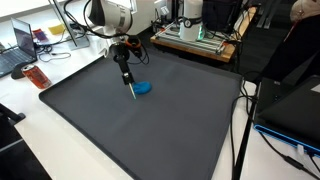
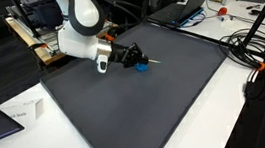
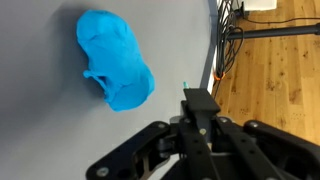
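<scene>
While tight on 1 stick point(image 1: 133, 91), fingers point(image 3: 200, 103) beside 1 blue lump point(image 3: 115, 62).

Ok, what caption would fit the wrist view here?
Shut pincer gripping a thin teal-tipped stick beside a crumpled bright blue lump on a dark grey mat.

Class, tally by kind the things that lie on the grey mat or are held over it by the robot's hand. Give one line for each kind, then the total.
blue crumpled lump, lying on the mat: 1
thin stick, gripped in the shut hand: 1
total: 2
</scene>
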You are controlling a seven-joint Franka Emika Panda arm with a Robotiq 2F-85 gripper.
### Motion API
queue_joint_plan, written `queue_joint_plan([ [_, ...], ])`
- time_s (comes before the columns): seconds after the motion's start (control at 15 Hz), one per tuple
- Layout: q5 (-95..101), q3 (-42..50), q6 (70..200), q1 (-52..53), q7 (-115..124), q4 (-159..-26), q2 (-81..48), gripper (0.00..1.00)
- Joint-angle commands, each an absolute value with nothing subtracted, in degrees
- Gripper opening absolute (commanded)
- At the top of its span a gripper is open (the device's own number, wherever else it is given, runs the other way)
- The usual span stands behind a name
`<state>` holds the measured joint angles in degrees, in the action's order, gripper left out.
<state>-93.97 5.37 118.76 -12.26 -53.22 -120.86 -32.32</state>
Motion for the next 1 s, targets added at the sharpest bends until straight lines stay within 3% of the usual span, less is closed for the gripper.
queue_joint_plan([
  [0.0,-98.6,6.5,118.9,-10.7,-56.7,-121.4,-32.4,0.03],
  [0.93,-99.6,8.7,119.4,-8.9,-59.3,-120.3,-32.5,0.03],
])
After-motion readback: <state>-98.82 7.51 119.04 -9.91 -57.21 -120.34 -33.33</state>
